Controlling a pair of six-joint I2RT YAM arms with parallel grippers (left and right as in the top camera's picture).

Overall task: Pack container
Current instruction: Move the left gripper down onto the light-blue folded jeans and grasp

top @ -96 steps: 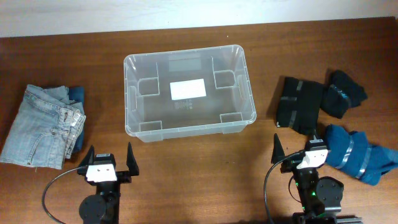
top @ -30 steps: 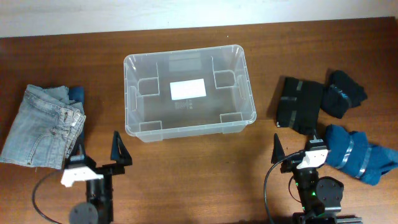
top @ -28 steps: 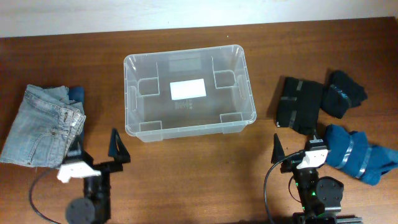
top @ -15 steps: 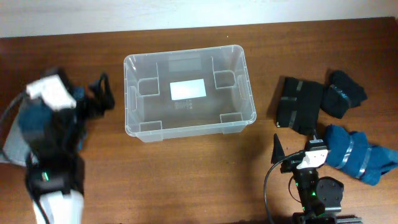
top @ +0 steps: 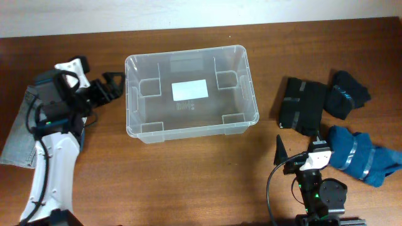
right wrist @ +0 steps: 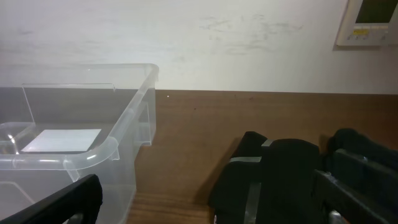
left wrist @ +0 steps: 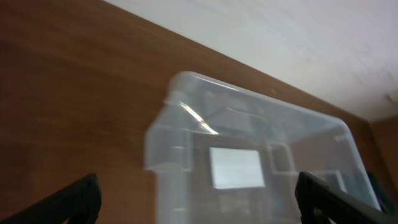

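Note:
The clear container (top: 188, 129) stands at the table's middle with nothing in it and a white label on its base. My left gripper (top: 105, 94) is open and empty, raised just left of the container's left wall, above the folded jeans (top: 22, 141). The left wrist view shows its open jaws (left wrist: 202, 208) facing the container (left wrist: 180, 143). My right gripper (top: 301, 150) is open and empty near the front edge, right of the container. The right wrist view shows its jaws (right wrist: 211, 211) between the container (right wrist: 118, 146) and a black garment (right wrist: 280, 174).
A black folded garment (top: 303, 103) and a second black one (top: 348, 94) lie to the right of the container. A blue garment (top: 361, 157) lies at the front right. A white wall runs behind the table, with a wall panel (right wrist: 370, 22) on it.
My left arm has risen from the front of the table and swung to the back left over the jeans, its gripper now beside the container's left wall. The right arm has not moved.

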